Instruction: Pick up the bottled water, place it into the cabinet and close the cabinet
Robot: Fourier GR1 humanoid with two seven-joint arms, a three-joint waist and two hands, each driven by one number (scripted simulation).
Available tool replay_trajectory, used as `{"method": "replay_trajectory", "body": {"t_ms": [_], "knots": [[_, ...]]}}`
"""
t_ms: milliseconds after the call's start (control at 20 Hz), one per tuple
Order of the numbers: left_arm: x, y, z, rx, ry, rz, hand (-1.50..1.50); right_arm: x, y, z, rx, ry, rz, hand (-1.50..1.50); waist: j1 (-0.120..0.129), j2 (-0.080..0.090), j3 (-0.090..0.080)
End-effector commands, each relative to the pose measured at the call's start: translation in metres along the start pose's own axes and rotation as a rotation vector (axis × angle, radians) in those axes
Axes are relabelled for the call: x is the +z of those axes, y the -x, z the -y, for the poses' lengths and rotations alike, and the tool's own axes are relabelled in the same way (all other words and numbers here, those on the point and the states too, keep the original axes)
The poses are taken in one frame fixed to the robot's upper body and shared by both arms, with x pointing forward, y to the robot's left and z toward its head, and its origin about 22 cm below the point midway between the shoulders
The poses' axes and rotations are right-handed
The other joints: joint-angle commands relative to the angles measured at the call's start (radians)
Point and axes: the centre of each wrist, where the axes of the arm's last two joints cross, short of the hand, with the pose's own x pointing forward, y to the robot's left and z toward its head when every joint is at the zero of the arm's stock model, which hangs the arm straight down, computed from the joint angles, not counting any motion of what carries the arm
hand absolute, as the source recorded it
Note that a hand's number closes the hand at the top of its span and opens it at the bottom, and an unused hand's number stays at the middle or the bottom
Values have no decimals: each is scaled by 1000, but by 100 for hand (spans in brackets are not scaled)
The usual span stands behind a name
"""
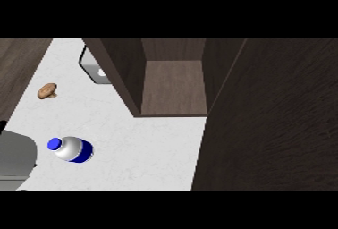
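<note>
A: Status on the bottled water (71,149)?

B: Seen at lower left of the frame, standing on the white table (132,147). It is viewed from above, and the long axis runs nearly across the picture; the blue cap is offset to the left of the body, so the top points left in the picture. Blue band is seen round the lower right of the silver body.

A: Hand position relative to it?

B: No hand is seen anywhere in the frame, left or right. Only a grey forearm section (14,156) is visible at the left edge, just left of the bottle, apart from it. Hand state can't be told from this. The bottle is not held by anything visible.

A: Label text?

B: None can be read. No brand or writing is made out on the bottle.

A: Cabinet?

B: The cabinet (173,87) is shown open at upper centre, dark wood, bare interior shelf visible. Its door (271,116) fills the right side of the frame. The bottle is well apart from it, down and left.

A: Anything else on the table?

B: A brown mushroom (48,91) is seen at upper left. A grey object (94,67) is partly hidden behind the cabinet's left wall; it can't be identified.
</note>
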Motion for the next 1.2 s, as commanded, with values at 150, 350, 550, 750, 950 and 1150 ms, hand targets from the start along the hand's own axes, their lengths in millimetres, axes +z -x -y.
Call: {"method": "replay_trajectory", "body": {"t_ms": [150,350,550,750,950,1150], "knots": [[-3,49,-12,-14,24,-45,-150,13,-22,0,92,36,51,-150,0,-1,0],[-16,68,-3,-13,33,-54,-150,11,-15,-6,81,32,42,-150,1,0,0],[-39,80,-6,-26,47,-63,-150,10,-24,2,81,61,75,-150,-2,1,0],[-13,118,-9,-7,75,-84,-150,10,-19,-2,86,33,44,-150,3,0,0],[-16,128,23,-16,100,-90,-150,11,-26,4,100,34,62,-150,3,0,0],[-19,155,21,-10,69,-96,-150,10,-21,-11,87,41,56,-150,0,0,-1]]}}
